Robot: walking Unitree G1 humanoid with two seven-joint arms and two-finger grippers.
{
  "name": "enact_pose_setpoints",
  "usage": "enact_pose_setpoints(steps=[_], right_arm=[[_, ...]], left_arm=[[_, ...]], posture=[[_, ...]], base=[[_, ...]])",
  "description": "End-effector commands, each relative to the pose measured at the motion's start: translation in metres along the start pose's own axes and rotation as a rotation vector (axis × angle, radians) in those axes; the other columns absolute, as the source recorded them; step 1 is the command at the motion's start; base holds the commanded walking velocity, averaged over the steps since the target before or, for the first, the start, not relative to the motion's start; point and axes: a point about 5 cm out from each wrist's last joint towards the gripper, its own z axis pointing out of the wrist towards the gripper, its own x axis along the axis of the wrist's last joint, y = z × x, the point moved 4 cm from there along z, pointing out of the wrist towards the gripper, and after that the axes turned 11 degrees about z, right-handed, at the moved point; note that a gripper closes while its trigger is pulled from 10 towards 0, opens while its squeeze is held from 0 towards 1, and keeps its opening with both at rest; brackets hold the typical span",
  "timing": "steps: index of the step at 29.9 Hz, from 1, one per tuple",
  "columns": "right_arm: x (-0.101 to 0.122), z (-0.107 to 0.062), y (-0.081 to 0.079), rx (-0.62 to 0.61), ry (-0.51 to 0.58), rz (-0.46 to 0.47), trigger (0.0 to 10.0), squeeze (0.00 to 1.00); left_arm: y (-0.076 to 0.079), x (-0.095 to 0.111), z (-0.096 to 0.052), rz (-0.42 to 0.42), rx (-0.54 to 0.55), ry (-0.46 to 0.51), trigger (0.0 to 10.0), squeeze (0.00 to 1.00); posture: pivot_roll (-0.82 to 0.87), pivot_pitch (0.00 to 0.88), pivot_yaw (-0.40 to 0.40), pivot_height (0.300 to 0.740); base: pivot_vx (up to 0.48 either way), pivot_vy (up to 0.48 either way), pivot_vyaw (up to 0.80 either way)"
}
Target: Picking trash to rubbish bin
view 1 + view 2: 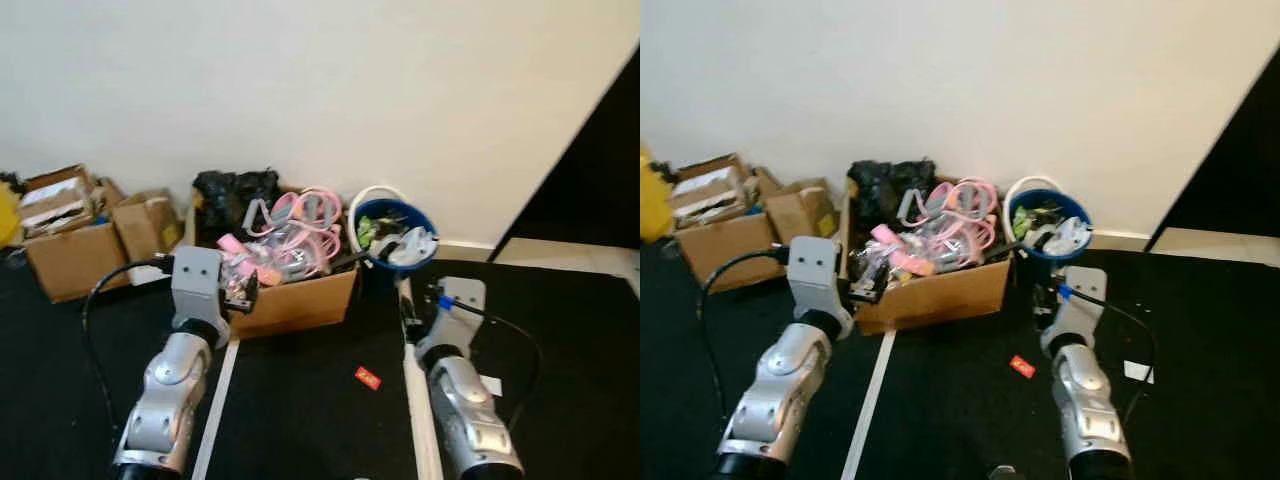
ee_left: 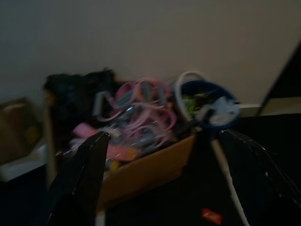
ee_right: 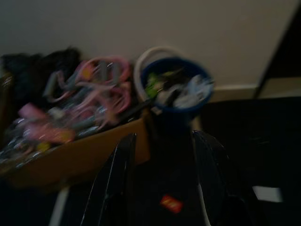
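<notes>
Both claws, left claw [image 2: 160, 183] and right claw [image 3: 160, 179], hang released. The red wrapper [image 3: 170, 203] lies a little ahead of the right claw: reach forward to it, pinch it flat, then carry it ahead to the blue bucket [image 3: 176, 94].

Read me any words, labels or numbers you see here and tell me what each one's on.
No text here can be read.
Red wrapper on the black floor: pale marks on it, too small and blurred to read.
White label on the cardboard box at far left: blurred, unreadable.
Pink packets in the big cardboard box: any print is too blurred to read.
</notes>
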Motion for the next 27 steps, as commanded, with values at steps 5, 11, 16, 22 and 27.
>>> enact_pose_setpoints(steps=[5, 11, 16, 22, 27], right_arm=[[-0.0079, -0.0035, -0.0008, 0.000, -0.026, 0.008, 10.0, 0.00], [-0.0077, -0.0023, -0.0009, 0.006, -0.030, 0.002, 10.0, 0.00], [-0.0074, -0.0011, -0.0015, 0.011, -0.032, 0.000, 10.0, 0.00], [-0.0072, 0.0004, -0.0044, 0.022, -0.034, -0.003, 10.0, 0.00], [-0.0065, 0.0004, -0.0054, 0.026, -0.033, -0.006, 10.0, 0.00]], left_arm=[[-0.0042, -0.0110, -0.0040, 0.002, 0.020, -0.043, 10.0, 0.00], [-0.0066, -0.0112, -0.0031, -0.012, 0.040, -0.045, 10.0, 0.00], [-0.0063, -0.0103, -0.0031, -0.014, 0.042, -0.042, 10.0, 0.00], [-0.0053, -0.0127, -0.0044, -0.029, 0.036, -0.059, 10.0, 0.00], [-0.0058, -0.0148, -0.0055, -0.026, 0.046, -0.062, 10.0, 0.00]], posture=[[0.04, 0.140, 0.013, 0.740], [0.04, 0.140, 0.001, 0.740], [0.04, 0.136, -0.003, 0.740], [0.04, 0.127, -0.011, 0.740], [0.03, 0.118, -0.010, 0.740]], base=[[0.000, 0.000, -0.80], [0.000, 0.000, -0.80], [0.000, 0.000, -0.80], [0.000, 0.000, -0.80], [0.000, 0.000, -0.80]])
